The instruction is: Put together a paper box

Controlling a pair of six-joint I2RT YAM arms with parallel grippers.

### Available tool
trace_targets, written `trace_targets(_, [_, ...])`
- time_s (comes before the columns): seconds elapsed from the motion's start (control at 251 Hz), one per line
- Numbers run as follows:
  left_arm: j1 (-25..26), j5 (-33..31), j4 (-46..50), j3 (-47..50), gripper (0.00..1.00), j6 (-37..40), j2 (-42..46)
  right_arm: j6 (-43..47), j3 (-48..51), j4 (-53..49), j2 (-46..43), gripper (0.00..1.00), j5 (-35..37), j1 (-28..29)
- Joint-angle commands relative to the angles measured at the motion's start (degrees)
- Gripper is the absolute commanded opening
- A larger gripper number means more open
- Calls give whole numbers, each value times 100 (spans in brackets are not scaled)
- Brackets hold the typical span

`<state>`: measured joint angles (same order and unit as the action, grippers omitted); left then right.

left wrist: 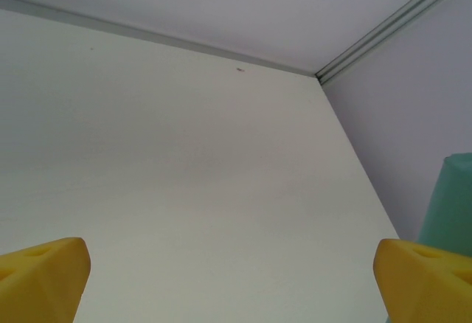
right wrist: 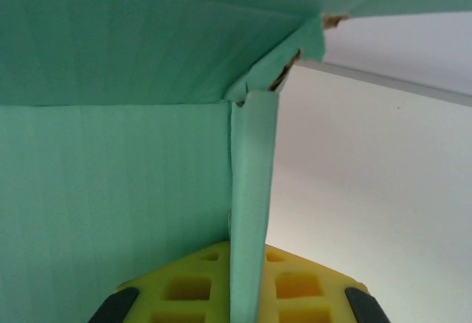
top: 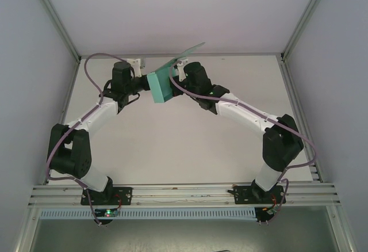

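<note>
The paper box (top: 159, 87) is teal-green card, partly folded and held up off the table between the two arms, with one flap (top: 187, 53) sticking up toward the back. My right gripper (top: 174, 75) is shut on an upright wall of the box (right wrist: 110, 190); in the right wrist view the card edge runs between the yellow pads (right wrist: 184, 290) at my right gripper (right wrist: 247, 293). My left gripper (top: 141, 71) is just left of the box. In the left wrist view my left gripper (left wrist: 232, 282) stands wide open with nothing between its yellow fingertips (left wrist: 44, 275), and the box (left wrist: 451, 205) edge shows beside the right one.
The white table (top: 190, 142) lies below both arms, bounded by a metal rail (top: 184, 191) at the near edge and grey enclosure walls (top: 34, 62) at the sides and back. The far right table corner (left wrist: 318, 77) shows in the left wrist view.
</note>
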<state>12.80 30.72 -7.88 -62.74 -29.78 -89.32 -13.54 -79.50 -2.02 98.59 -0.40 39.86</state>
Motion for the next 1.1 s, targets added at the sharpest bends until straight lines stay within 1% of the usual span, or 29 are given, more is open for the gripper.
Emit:
trace_targets(0.0, [980,2416,-315,-533,100,527,246,504,-224,191,697,0,266,264])
trace_targets(0.08, [1014,2431,-293,-598,100,539,290,161,-344,-8,832,0,636,277])
trace_targets(0.207, [1087,2335,-248,-658,100,617,371,-695,-551,-198,1060,0,668,191])
trace_targets(0.295, [1109,2153,-17,-771,100,735,380,-1039,-697,-75,1289,0,131,117])
trace_targets(0.343, [1117,2091,-8,-807,100,719,381,-1142,-661,230,1350,0,-249,106])
trace_targets(0.407, [1111,2062,116,-886,100,789,380,-1197,-570,738,1369,0,-937,85])
trace_targets(0.479, [1114,1921,198,-926,100,813,380,-1257,-467,1085,1303,0,-1315,66])
trace_targets(0.535, [1118,1613,436,-959,100,899,404,-1239,-314,1220,1144,0,-1282,40])
trace_targets(0.587, [1111,1117,793,-958,100,1039,444,-1218,-112,1301,933,0,-1164,-14])
trace_targets(0.619, [1104,614,1084,-939,100,1141,469,-1169,52,1398,771,0,-1083,-62])
trace_targets(0.694, [1065,-887,1555,-692,100,1099,440,-1072,590,1792,357,0,-796,-157])
trace_targets(0.718, [1024,-1245,1689,-613,100,1031,405,-1066,740,1879,233,0,-686,-177])
trace_targets(0.742, [966,-1470,1817,-529,100,947,359,-1063,875,1937,113,0,-611,-201])
trace_targets(0.858, [666,-1687,1775,90,100,515,309,-1081,1266,1960,-287,0,-494,-315])
trace_targets(1.002, [603,-2126,1936,500,100,552,479,-1182,1635,1938,-579,0,-636,-420])
trace_targets(1.093, [594,-2338,2016,675,100,548,664,-1243,1781,1760,-638,0,-565,-469])
